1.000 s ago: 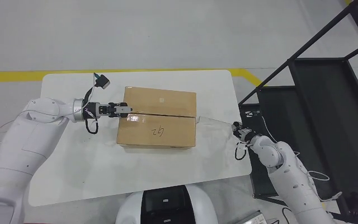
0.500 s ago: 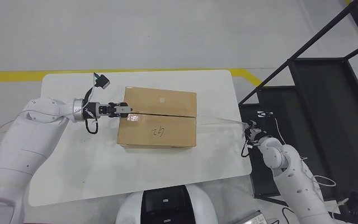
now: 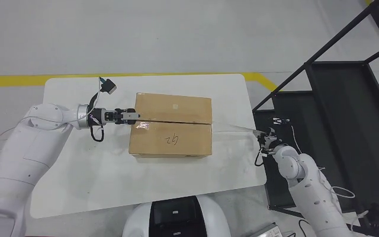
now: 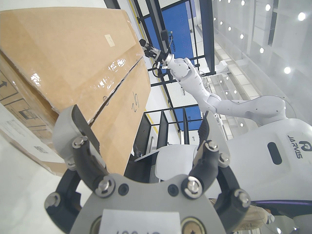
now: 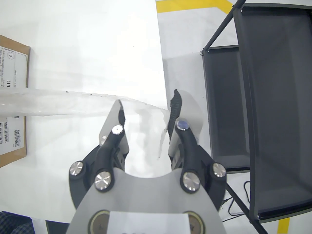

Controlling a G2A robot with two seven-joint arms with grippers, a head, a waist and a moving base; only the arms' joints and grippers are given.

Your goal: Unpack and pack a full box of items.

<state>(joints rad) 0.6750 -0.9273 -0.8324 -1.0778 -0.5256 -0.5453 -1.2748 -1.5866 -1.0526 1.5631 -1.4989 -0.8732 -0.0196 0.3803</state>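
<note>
Unsealing is the step I judge we are on: the box (image 3: 172, 124) is shut and nothing is unpacked yet. On the left, my left tool (image 3: 137, 116) sits at the box's left end, right at the seam between the flaps. Its jaws are apart, with one finger against the top edge as far as I can tell. The box stands mid-tabletop (image 3: 71, 178). From its right end a strip of clear tape (image 3: 234, 126) runs taut to the right tool (image 5: 147, 107), which hangs at the tabletop's right edge. That tool's jaws stand apart too, and the tape end lies across both fingers, seemingly clinging rather than pinched. Next, I reckon, the strip must come free of the box and be shed from the tool, which may be awkward since it sticks. Then the left tool can lift a flap.
</note>
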